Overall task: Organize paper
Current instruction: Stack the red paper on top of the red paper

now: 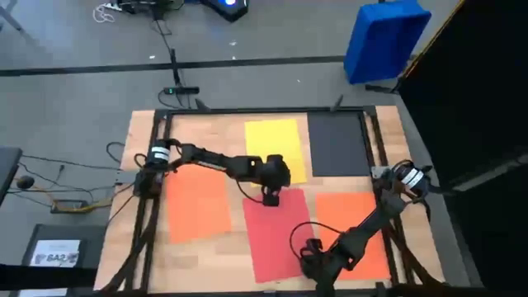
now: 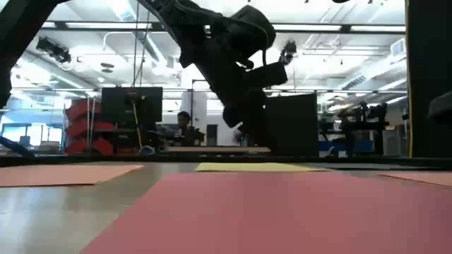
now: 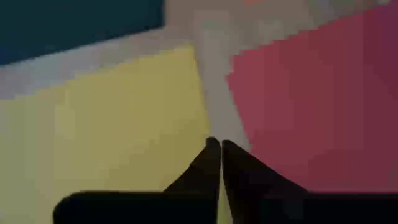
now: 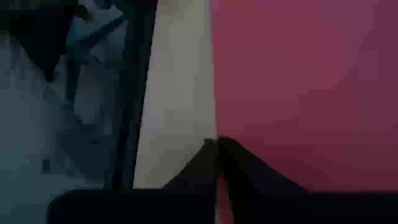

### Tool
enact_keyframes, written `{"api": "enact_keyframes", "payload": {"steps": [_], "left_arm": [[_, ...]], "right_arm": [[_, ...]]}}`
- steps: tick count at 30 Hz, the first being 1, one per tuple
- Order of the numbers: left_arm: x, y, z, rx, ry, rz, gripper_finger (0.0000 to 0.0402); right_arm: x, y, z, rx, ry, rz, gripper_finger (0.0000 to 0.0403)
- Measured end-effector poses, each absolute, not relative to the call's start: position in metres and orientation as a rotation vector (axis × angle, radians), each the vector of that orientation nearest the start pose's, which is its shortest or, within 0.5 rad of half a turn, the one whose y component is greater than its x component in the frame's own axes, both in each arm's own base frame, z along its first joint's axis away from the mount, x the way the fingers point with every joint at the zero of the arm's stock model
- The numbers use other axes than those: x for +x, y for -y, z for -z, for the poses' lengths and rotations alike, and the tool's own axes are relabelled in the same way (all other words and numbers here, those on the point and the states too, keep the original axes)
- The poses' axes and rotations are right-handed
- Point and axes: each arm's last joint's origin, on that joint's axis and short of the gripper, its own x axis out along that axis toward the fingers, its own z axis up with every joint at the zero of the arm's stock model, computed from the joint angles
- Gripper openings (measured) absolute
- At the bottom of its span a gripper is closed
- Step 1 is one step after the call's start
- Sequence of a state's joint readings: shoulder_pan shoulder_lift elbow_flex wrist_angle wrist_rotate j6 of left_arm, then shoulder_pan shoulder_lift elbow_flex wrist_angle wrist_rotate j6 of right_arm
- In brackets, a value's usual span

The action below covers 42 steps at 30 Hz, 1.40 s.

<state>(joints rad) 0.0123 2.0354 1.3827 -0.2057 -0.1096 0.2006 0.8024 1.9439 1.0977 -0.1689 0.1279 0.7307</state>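
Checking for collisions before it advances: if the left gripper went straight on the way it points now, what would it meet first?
Most likely bare wooden table: the shut left gripper points at the strip between the flat yellow paper sheet and the red paper sheet. Depth is unclear.

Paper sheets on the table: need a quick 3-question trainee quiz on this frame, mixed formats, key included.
1. True or false: the yellow sheet overlaps the dark grey sheet.
2. Which sheet does the left pincer hover at the edge of? A) red sheet B) left orange sheet C) dark grey sheet
3. Fill in: both pincers, including the right pincer, have fingers that are ____.

Key:
1. False; they lie side by side with a strip of bare table between them.
2. A
3. shut
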Motion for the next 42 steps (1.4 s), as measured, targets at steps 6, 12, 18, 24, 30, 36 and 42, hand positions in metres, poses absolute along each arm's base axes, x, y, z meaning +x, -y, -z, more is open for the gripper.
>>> {"api": "enact_keyframes", "payload": {"steps": [6,12,18,24,30,36,42], "left_arm": [[0.432,-0.009,-0.165,0.23,-0.868,-0.03,0.0],[0.432,-0.009,-0.165,0.23,-0.875,-0.037,0.0],[0.433,-0.003,-0.157,0.206,-0.894,-0.008,0.0],[0.435,-0.001,-0.136,0.182,-0.938,-0.013,0.0],[0.437,0.005,-0.13,0.177,-0.946,-0.018,0.0],[0.439,0.011,-0.13,0.183,-0.92,-0.003,0.0],[0.44,0.014,-0.13,0.17,-0.909,0.03,0.0]], "right_arm": [[0.263,-0.267,-0.124,0.202,-1.073,-0.237,0.0],[0.263,-0.267,-0.124,0.202,-1.072,-0.237,0.0],[0.263,-0.267,-0.124,0.201,-1.072,-0.237,0.0],[0.264,-0.266,-0.124,0.204,-1.073,-0.235,0.0],[0.265,-0.265,-0.124,0.206,-1.072,-0.233,0.0],[0.266,-0.264,-0.124,0.208,-1.072,-0.23,0.0],[0.267,-0.263,-0.124,0.209,-1.071,-0.228,0.0]]}}
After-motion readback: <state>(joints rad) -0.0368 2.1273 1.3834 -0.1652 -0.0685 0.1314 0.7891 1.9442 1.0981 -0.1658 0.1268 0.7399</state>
